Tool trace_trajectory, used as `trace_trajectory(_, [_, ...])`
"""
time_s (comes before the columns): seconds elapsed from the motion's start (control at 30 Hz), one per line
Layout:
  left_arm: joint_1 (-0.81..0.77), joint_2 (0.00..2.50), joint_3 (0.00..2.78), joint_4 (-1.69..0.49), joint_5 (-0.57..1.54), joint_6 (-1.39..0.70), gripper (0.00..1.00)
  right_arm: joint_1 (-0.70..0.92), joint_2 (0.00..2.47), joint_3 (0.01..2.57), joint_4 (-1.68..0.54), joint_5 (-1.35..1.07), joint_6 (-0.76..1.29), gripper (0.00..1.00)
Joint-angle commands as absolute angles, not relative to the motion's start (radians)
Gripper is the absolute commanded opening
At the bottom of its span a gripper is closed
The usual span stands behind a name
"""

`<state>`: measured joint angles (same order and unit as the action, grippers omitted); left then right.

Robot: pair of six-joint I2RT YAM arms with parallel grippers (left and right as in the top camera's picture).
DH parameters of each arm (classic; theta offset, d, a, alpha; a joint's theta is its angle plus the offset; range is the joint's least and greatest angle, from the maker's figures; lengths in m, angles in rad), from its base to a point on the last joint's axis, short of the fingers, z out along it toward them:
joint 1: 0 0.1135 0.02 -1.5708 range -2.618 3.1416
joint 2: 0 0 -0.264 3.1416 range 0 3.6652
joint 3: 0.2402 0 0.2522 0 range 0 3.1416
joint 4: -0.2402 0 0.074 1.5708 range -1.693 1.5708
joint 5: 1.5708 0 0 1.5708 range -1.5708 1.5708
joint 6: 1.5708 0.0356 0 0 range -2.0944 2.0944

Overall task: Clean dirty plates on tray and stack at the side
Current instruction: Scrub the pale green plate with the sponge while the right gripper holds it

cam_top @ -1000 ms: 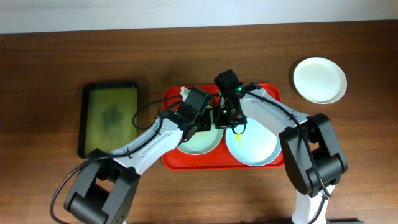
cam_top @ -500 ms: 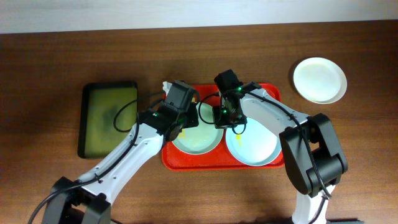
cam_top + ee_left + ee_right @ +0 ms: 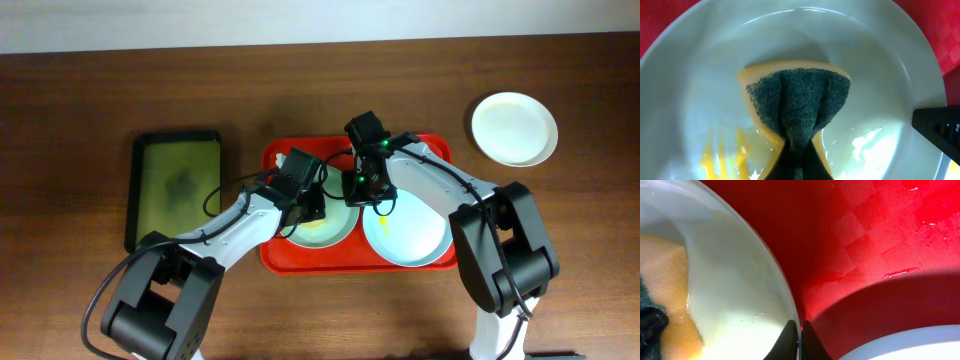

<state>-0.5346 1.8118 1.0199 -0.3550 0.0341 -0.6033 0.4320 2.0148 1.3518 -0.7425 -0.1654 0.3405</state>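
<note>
The red tray (image 3: 275, 255) holds a pale green plate (image 3: 330, 232) at its left and a pale blue plate (image 3: 410, 235) with a small yellow smear at its right. My left gripper (image 3: 799, 165) is shut on a yellow sponge with a green scouring face (image 3: 797, 102) and presses it into the green plate (image 3: 700, 75), where yellow smears (image 3: 722, 155) lie. My right gripper (image 3: 800, 335) is shut on the green plate's rim (image 3: 785, 300), over the tray floor (image 3: 865, 255). The white plate (image 3: 514, 128) lies on the table at the far right.
A smaller black-rimmed olive-green tray (image 3: 176, 188) lies to the left of the red tray. Both arms reach in over the red tray from either side.
My left gripper swung with the sponge to the plate's upper left and then back down toward its middle. The right gripper has not moved.
</note>
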Motion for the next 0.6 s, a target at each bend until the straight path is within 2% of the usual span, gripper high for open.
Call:
trace_trajectory(0.0, [-0.549, 1.847, 1.014, -0.398, -0.089, -0.581, 0.0, 0.43, 2.001, 1.361, -0.744, -0.122, 0.345, 0.04])
trace_trajectory(0.17, [-0.549, 1.831, 1.016, -0.543, -0.329, -0.583, 0.0, 0.43, 2.001, 1.361, -0.747, -0.118, 0.345, 0.04])
trace_trajectory(0.33, [-0.549, 1.8, 1.016, -0.543, -0.348, -0.583, 0.0, 0.43, 2.001, 1.361, -0.748, -0.119, 0.345, 0.04])
trace_trajectory(0.4, [-0.549, 1.797, 1.016, -0.505, -0.3, -0.583, 0.0, 0.431, 2.001, 1.361, -0.75, -0.119, 0.337, 0.04])
trace_trajectory(0.57, [-0.556, 1.818, 1.016, -0.363, -0.016, -0.584, 0.0, 0.431, 2.001, 1.361, -0.751, -0.119, 0.33, 0.04])
